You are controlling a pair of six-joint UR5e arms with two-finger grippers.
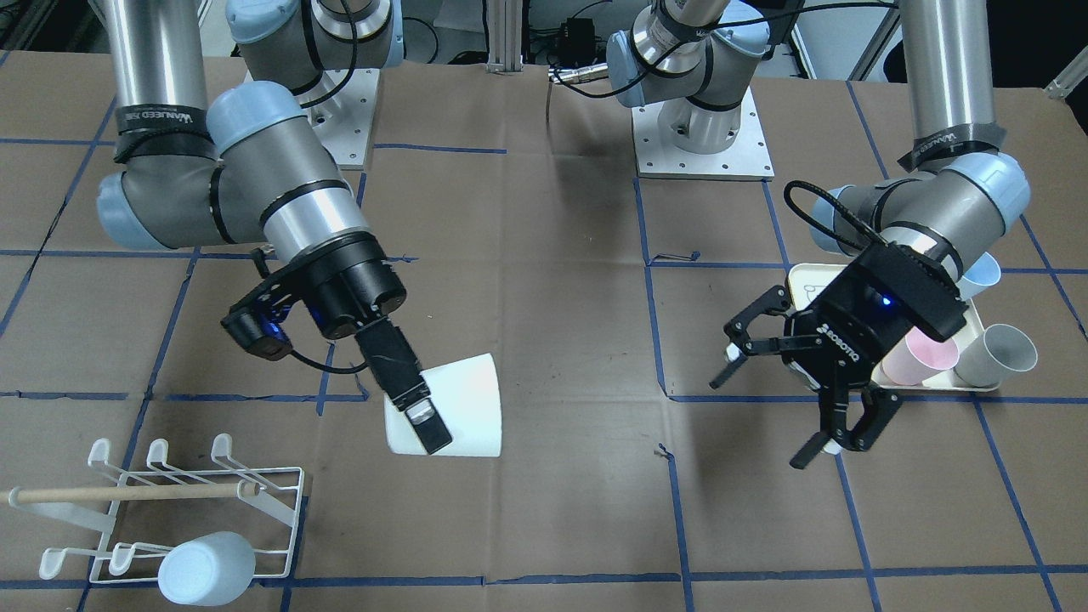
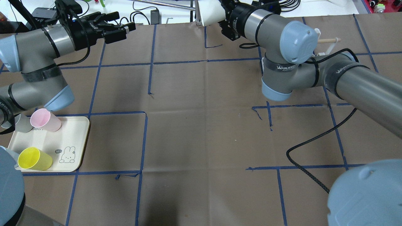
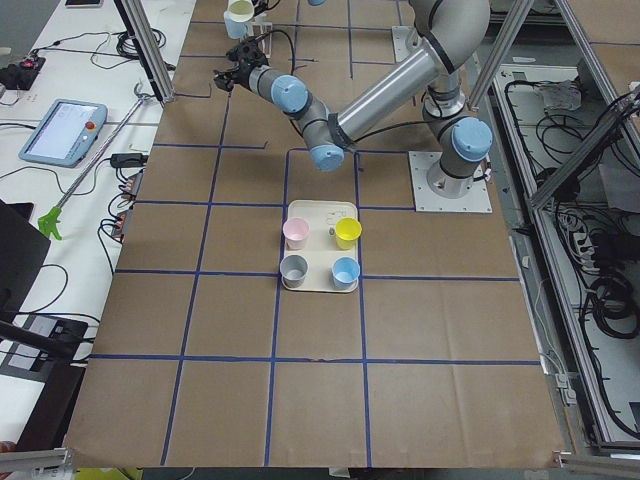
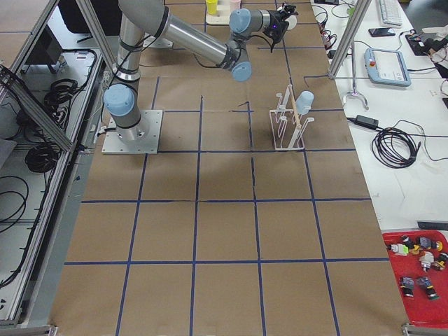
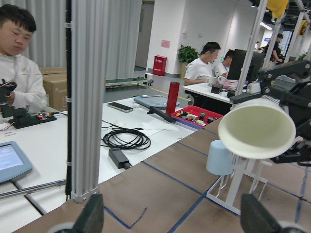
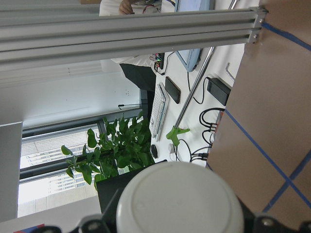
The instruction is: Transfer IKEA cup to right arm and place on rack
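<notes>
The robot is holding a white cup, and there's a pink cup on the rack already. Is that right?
Not quite. The cup on the rack is the pale blue cup, not a pink one, as the front-facing view shows. The pink cup sits on the tray. The right gripper does hold the white cup.

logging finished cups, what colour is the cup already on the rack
Pale blue. The cup on the rack shows best in the front-facing view.

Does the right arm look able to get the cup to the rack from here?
Probably yes: the right gripper holds the white cup near the rack; nothing stands between, and most prongs are free.
</notes>
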